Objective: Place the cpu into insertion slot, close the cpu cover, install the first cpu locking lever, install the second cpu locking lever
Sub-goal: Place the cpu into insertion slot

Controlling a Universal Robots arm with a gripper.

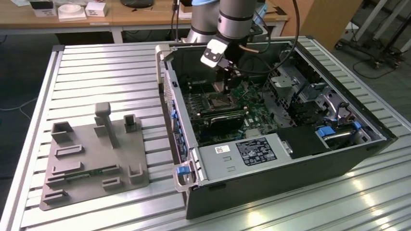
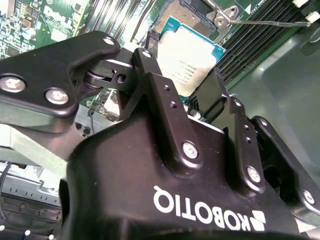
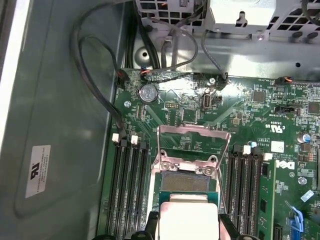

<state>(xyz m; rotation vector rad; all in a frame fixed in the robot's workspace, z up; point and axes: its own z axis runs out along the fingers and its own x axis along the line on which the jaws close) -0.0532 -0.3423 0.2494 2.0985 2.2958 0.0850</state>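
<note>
While it hangs inside the open computer case (image 1: 350, 161), gripper (image 2: 184, 82): fingers (image 2: 167, 100) shut on two opposite edges of the cpu.
cpu (image 2: 192, 55): metal top up, held just over the insertion slot; contact cannot be told.
insertion slot (image 3: 182, 182): mid-motherboard (image 3: 250, 105), between memory slots (image 3: 130, 190), dark centre partly showing.
cpu cover (image 3: 192, 131): swung up, open, at the slot's edge.
case: on the table (image 1: 103, 62), toward the exterior view's right edge.
</note>
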